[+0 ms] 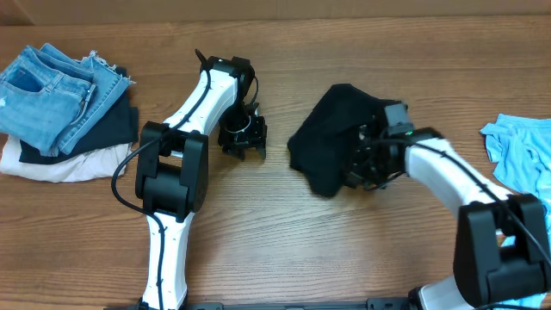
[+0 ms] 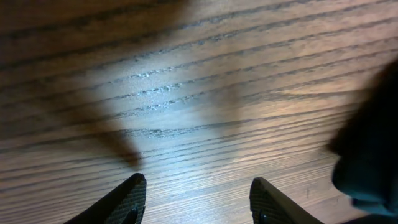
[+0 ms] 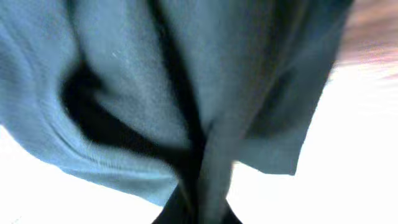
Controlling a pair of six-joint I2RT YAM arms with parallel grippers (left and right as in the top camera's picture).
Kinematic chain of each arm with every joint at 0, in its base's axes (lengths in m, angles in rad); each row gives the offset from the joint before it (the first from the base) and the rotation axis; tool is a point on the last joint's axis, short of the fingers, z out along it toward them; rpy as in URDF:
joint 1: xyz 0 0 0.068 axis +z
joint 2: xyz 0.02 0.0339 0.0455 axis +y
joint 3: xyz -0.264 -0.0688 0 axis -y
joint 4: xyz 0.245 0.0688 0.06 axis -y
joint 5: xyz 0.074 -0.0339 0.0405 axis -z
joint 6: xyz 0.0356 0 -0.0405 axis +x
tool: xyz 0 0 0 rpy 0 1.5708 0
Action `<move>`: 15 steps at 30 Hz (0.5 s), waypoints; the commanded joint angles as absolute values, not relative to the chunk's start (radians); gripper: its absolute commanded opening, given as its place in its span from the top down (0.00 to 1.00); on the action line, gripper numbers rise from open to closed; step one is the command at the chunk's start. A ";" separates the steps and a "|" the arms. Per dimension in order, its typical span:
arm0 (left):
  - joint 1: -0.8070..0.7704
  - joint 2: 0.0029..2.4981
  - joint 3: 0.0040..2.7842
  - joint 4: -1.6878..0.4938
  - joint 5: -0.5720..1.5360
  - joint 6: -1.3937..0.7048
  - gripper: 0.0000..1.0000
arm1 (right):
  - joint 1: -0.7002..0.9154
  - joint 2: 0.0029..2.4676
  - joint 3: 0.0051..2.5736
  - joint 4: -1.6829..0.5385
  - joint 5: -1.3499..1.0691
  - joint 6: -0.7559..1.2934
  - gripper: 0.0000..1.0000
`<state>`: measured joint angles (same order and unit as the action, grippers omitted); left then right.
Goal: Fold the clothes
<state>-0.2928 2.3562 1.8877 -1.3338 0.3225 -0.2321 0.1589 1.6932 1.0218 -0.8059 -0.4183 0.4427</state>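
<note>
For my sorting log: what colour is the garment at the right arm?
The garment is black; the overhead view shows it best.

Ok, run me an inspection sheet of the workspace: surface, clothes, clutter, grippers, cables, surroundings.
Surface: wooden table, bare between the arms.
Job's things: black garment bunched centre-right; jeans atop a folded stack at left; light blue garment at right edge.
Clutter: nothing seen.
Grippers: left gripper open over bare wood; right gripper shut on the black garment.
Cables: black cable looping beside the left arm.
Surroundings: nothing seen.
</note>
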 commanded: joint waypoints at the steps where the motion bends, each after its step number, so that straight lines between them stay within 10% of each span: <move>1: -0.295 2.347 1.909 -1.329 0.341 -0.213 0.42 | 0.095 1.583 1.206 -0.941 -0.319 0.196 0.96; 11: -0.295 2.347 1.909 -1.332 0.341 -0.213 0.40 | 0.088 1.584 1.118 -0.920 0.103 0.358 0.81; 15: -0.295 2.347 1.909 -1.335 0.341 -0.213 0.40 | 0.088 1.584 1.027 -0.958 0.104 0.399 0.34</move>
<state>-0.2928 2.3562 1.8877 -1.3323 0.3229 -0.2321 0.0921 1.5860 1.0576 -0.9485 0.0620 0.3584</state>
